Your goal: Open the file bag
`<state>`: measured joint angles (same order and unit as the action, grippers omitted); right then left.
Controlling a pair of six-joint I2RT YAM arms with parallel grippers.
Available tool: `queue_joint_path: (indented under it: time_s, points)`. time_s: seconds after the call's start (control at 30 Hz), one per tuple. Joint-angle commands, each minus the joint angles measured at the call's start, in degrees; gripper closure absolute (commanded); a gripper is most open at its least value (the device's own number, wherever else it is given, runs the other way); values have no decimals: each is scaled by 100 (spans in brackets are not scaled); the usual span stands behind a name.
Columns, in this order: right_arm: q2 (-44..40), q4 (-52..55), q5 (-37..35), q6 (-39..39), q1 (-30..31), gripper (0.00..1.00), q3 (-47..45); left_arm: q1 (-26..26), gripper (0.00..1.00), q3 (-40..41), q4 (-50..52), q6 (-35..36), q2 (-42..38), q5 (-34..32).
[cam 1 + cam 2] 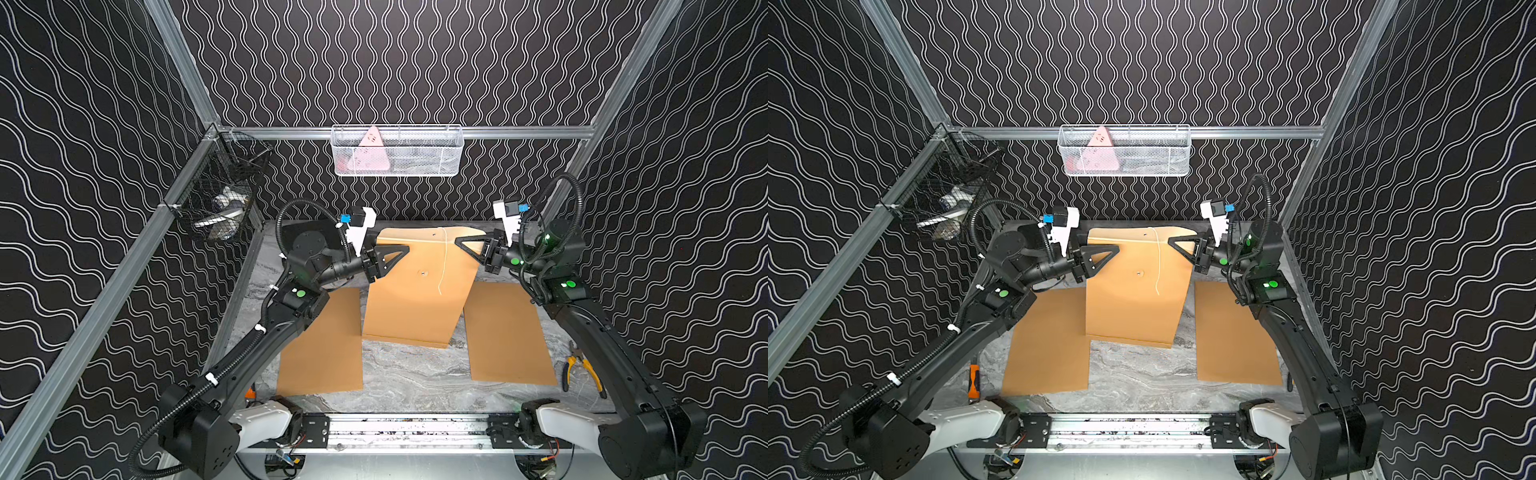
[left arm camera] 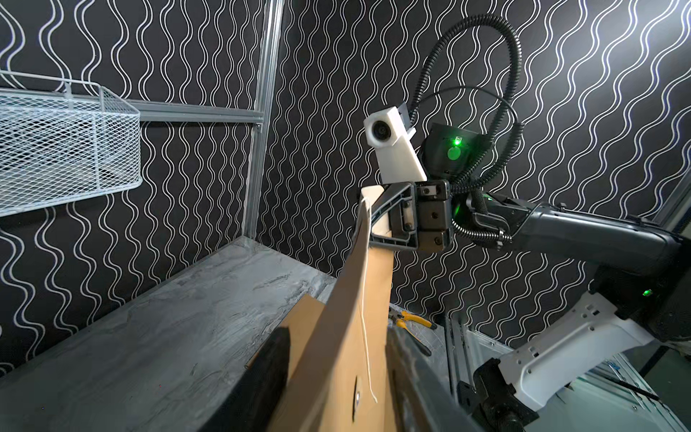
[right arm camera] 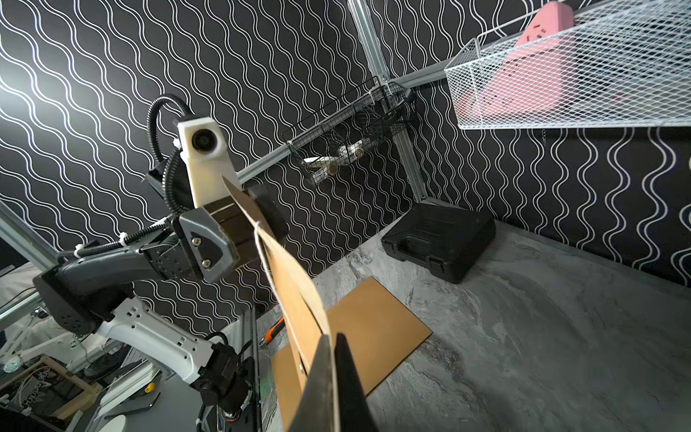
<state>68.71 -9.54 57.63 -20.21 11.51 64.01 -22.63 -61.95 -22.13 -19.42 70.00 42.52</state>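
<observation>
Nearest you, the left brown sheet (image 1: pixel 322 345) and the right brown sheet (image 1: pixel 509 332) lay flat on the table (image 1: pixel 415 382). Between them the file bag (image 1: pixel 411 299) stood tilted, bottom edge low at 6 o'clock, long axis running 6 to 12, flap end raised toward 12. At its 10 o'clock edge, your left gripper (image 1: pixel 401 250) had jaws spread either side of the paper. At 2 o'clock, your right gripper (image 1: pixel 461 242) pinched the flap corner tight. The white string (image 1: pixel 443 266) hung loose.
</observation>
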Motion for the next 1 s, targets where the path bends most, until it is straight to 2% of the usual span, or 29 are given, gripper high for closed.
queue_joint_path:
  time_s: [0.0,0.07,0.3,0.4,0.57,0.63,0.7,0.77,0.9,0.97]
  points:
    - [-41,152,-21,234,44,100,55,2,59,-123,-157,-104,111,144]
    - [-43,242,-53,303,79,100,50,2,63,-122,-238,-173,158,142]
    - [-45,345,-94,403,140,100,226,5,92,-16,-410,-268,163,56]
    - [-55,356,-111,428,145,100,218,29,100,40,-471,-286,116,-19]
    - [-118,424,-235,473,147,100,182,88,100,220,-608,-340,-1,-265]
    - [-147,482,-293,516,147,92,157,146,100,309,-746,-409,-54,-343]
    - [-204,506,-352,527,148,79,121,243,100,392,-925,-537,-102,-372]
    - [-243,519,-359,526,149,72,121,349,100,462,-1127,-689,-133,-362]
    - [-296,498,-358,502,144,64,-86,571,100,535,-1579,-1052,-122,-269]
    - [-288,488,-341,491,146,63,-116,641,100,535,-1767,-1210,-83,-212]
